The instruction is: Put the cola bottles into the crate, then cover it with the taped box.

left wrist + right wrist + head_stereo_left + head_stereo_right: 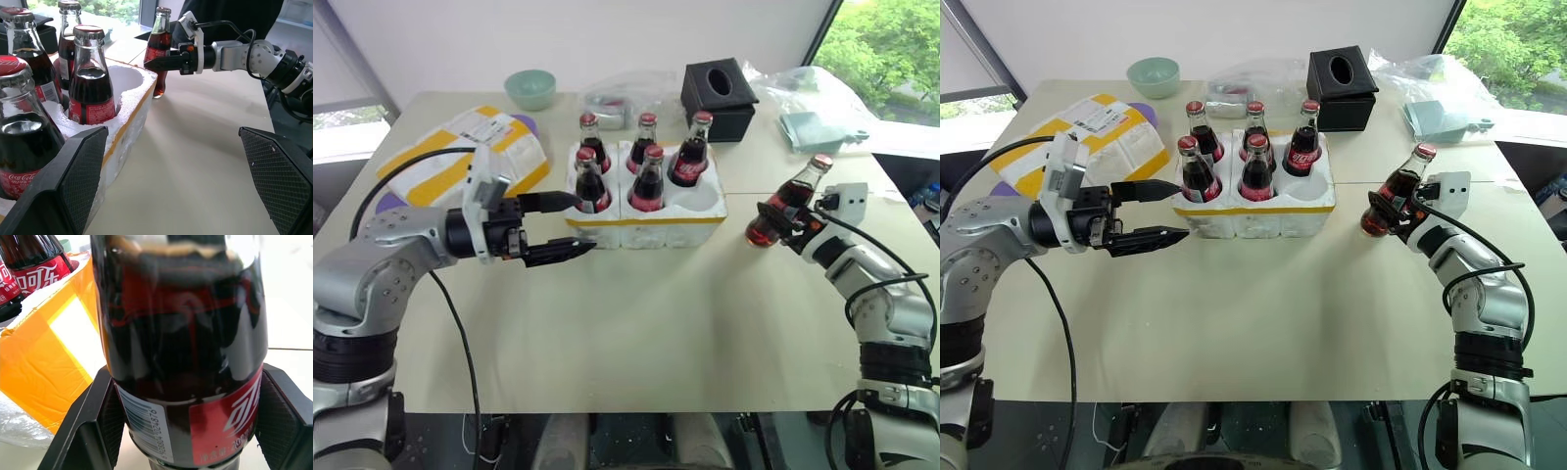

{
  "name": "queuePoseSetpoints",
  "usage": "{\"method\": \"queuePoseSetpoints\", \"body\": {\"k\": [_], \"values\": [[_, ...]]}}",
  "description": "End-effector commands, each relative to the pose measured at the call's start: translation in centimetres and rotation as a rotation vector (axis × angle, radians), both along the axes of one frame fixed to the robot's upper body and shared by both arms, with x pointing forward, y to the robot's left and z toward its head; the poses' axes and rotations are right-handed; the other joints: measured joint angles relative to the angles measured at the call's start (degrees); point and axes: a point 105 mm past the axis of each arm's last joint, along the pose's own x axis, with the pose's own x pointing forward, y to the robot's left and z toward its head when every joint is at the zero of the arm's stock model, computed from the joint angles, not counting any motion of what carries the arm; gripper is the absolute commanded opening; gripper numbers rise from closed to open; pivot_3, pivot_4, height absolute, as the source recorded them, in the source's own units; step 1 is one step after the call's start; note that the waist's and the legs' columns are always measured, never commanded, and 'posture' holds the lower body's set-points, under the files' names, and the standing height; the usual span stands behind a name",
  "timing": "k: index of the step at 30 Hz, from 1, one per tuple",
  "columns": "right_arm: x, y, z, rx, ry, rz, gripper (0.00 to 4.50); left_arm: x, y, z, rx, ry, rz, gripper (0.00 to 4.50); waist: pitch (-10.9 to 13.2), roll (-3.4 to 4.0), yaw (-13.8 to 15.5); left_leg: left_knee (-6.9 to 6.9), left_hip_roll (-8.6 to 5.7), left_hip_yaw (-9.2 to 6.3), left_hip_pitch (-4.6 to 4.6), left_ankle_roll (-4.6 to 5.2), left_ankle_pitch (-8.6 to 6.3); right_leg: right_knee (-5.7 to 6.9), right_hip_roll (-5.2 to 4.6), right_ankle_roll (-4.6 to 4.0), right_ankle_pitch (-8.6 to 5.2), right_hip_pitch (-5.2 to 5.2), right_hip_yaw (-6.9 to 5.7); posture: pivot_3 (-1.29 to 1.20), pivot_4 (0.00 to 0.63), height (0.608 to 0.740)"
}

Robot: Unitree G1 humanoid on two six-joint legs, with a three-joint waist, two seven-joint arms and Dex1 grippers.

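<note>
Right gripper clamps sixth cola bottle; barcode visible wrist-side.

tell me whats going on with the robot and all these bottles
The robot is loading cola bottles into a white foam crate. Five bottles already stand in its wells, and the front right well is empty. The right gripper has its fingers shut on the sixth bottle, tilted, to the right of the crate. The left gripper is open beside the crate's left end. The taped box lies on the table to the left, not yet used.
</note>
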Motion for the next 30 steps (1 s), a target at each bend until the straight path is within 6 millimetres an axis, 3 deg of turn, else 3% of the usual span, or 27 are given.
{"method": "queuePoseSetpoints", "body": {"k": [1, 6, 12, 17, 30], "values": [[-0.7, 0.0, 5.3, -0.027, -0.169, 0.004, 2.82, -0.3, -0.2, 1.0, 0.004, -0.053, -0.015, 4.50, 0.1, 0.09, 0.0, -0.01, 0.00, 0.00, -0.01, 0.00, 0.00, 0.00, 0.00, 0.00, 0.00, -0.02, 0.00, 0.00, 0.150, 0.739], [-1.7, 2.8, 10.4, 0.002, -0.304, 0.118, 2.82, -0.3, -0.2, 1.0, 0.003, -0.053, -0.016, 4.50, 0.3, 0.43, -0.4, -0.04, 0.00, 0.03, -0.05, 0.00, 0.00, 0.02, 0.00, 0.13, 0.07, -0.12, 0.04, 0.00, 0.150, 0.739], [-1.9, 7.2, 13.0, 0.007, -0.372, 0.246, 2.82, 0.0, -0.1, 0.9, 0.006, -0.054, -0.007, 4.50, 0.3, 0.45, -0.3, -0.11, 0.01, 0.04, -0.05, 0.00, 0.00, 0.04, 0.05, 0.17, 0.10, -0.19, 0.10, 0.00, 0.150, 0.739], [-1.3, 10.2, 12.6, 0.016, -0.358, 0.328, 2.82, 0.1, 0.0, 0.8, 0.007, -0.061, 0.003, 4.50, 0.3, 0.44, -0.2, -0.10, 0.01, 0.05, -0.06, 0.00, 0.00, 0.01, 0.04, 0.15, 0.09, -0.17, 0.10, 0.00, 0.150, 0.739], [-0.4, 12.8, 9.3, 0.003, -0.253, 0.411, 2.82, 0.2, 0.4, 0.8, -0.003, -0.079, 0.040, 4.50, 0.3, 0.45, -0.3, -0.10, 0.01, 0.05, -0.07, 0.00, 0.00, 0.04, 0.05, 0.15, 0.09, -0.21, 0.10, 0.00, 0.150, 0.739]]}}
